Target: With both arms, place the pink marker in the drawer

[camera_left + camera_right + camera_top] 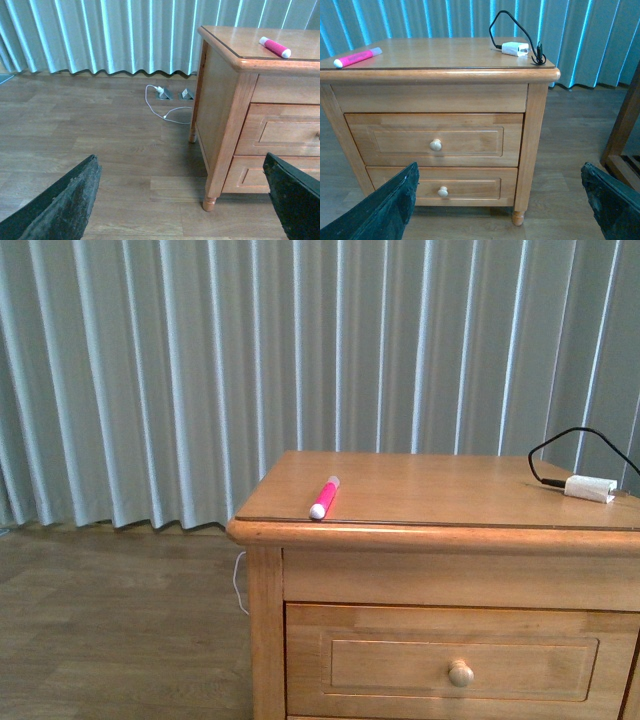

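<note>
The pink marker (pixel 324 497) lies on the oak cabinet's top near its front left corner, white cap end toward the front; it also shows as the marker (pixel 274 47) and the marker (pixel 357 57) in the wrist views. The drawer (pixel 435 139), the taller upper one with a round wooden knob (pixel 435 145), is closed; its front shows in the front view as the drawer (pixel 460 660). My left gripper (pixel 182 200) is open, low over the floor left of the cabinet. My right gripper (pixel 500 200) is open, facing the cabinet front from a distance. Neither arm appears in the front view.
A white adapter (pixel 588 487) with a black cable lies at the top's back right. The shallower lower drawer (pixel 442 186) is closed. A white cord (pixel 165 102) lies on the wood floor by the curtain. Dark wooden furniture (pixel 625 135) stands right of the cabinet.
</note>
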`<state>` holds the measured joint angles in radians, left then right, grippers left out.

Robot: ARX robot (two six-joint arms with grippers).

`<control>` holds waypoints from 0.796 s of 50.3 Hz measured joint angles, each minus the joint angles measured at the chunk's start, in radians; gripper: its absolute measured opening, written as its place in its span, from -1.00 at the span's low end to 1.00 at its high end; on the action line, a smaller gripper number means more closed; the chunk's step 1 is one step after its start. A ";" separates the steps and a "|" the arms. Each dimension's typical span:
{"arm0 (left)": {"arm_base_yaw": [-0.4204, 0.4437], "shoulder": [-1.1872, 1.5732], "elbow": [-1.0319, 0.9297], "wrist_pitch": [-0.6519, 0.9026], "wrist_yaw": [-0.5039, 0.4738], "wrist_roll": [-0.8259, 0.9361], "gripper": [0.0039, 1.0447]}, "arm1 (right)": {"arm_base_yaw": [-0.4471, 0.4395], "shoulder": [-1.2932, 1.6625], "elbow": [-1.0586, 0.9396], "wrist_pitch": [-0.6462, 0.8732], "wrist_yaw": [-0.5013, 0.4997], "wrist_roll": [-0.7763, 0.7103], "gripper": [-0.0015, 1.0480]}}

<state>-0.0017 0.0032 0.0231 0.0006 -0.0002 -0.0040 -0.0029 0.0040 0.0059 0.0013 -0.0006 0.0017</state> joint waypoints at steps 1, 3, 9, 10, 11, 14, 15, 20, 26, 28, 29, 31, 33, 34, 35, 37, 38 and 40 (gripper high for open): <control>0.000 0.000 0.000 0.000 0.000 0.000 0.88 | 0.000 0.000 0.000 0.000 0.000 0.000 0.83; 0.000 0.000 0.000 0.000 0.000 0.000 0.88 | 0.000 0.000 0.000 0.000 0.000 0.000 0.83; 0.000 0.000 0.000 0.000 0.000 0.000 0.88 | 0.000 0.000 0.000 0.000 0.000 0.000 0.83; 0.000 0.000 0.000 0.000 0.000 0.000 0.88 | 0.000 0.000 0.000 0.000 0.000 0.000 0.83; 0.000 0.000 0.000 0.000 0.000 0.000 0.88 | 0.000 0.000 0.000 0.000 0.000 0.000 0.83; 0.000 0.000 0.000 0.000 0.000 0.000 0.88 | 0.000 0.000 0.000 0.000 0.000 0.000 0.83; 0.000 0.000 0.000 0.000 0.000 0.000 0.88 | 0.000 0.000 0.000 0.000 0.000 0.000 0.83; 0.000 0.000 0.000 0.000 0.000 0.000 0.88 | 0.000 0.000 0.000 0.000 0.000 0.000 0.83; 0.000 0.000 0.000 0.000 0.000 0.000 0.88 | 0.000 0.000 0.000 0.000 0.000 0.000 0.83; 0.000 0.000 0.000 0.000 0.000 0.000 0.88 | 0.000 0.000 0.000 0.000 0.000 0.000 0.83; 0.000 0.000 0.000 0.000 0.000 0.000 0.88 | 0.000 0.000 0.000 0.000 0.000 0.000 0.83; 0.000 0.000 0.000 0.000 0.000 0.000 0.88 | 0.000 0.000 0.000 0.000 0.000 0.000 0.83; 0.000 0.000 0.000 0.000 0.000 0.000 0.88 | 0.000 0.000 0.000 0.000 0.000 0.000 0.83; 0.000 0.000 0.000 0.000 0.000 0.000 0.88 | 0.000 0.000 0.000 0.000 0.000 0.000 0.83; 0.000 0.000 0.000 0.000 0.000 0.000 0.88 | 0.000 0.000 0.000 0.000 0.000 0.000 0.83; 0.000 0.000 0.000 0.000 0.000 0.000 0.88 | 0.000 0.000 0.000 0.000 0.000 0.000 0.83; 0.000 0.000 0.000 0.000 0.000 0.000 0.88 | 0.000 0.000 0.000 0.000 0.000 0.000 0.83; 0.000 0.000 0.000 0.000 0.000 0.000 0.88 | 0.000 0.000 0.000 0.000 0.000 0.000 0.83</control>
<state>-0.0017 0.0032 0.0231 0.0006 0.0002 -0.0040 -0.0029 0.0040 0.0059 0.0013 -0.0006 0.0021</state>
